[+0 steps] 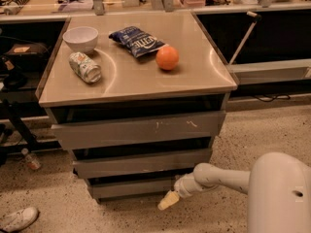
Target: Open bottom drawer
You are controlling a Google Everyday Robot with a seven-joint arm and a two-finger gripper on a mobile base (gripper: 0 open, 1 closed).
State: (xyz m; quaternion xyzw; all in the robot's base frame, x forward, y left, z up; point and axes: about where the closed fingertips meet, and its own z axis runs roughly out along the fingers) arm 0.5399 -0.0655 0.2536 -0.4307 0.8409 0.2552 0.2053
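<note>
The bottom drawer (131, 187) is the lowest, shortest grey front of the cabinet. It stands out slightly less than the middle front (141, 162) above it, with a dark gap over it. My gripper (167, 201) is low, at the drawer's lower right part, just in front of its face, pointing down-left. My white arm (223, 176) reaches in from the right.
The top front (138, 129) has white scratches. On the cabinet top (194, 76) lie a white bowl (80, 37), a tipped can (84, 67), a blue chip bag (137, 41) and an orange (167, 58). A shoe (18, 218) lies on the floor at left.
</note>
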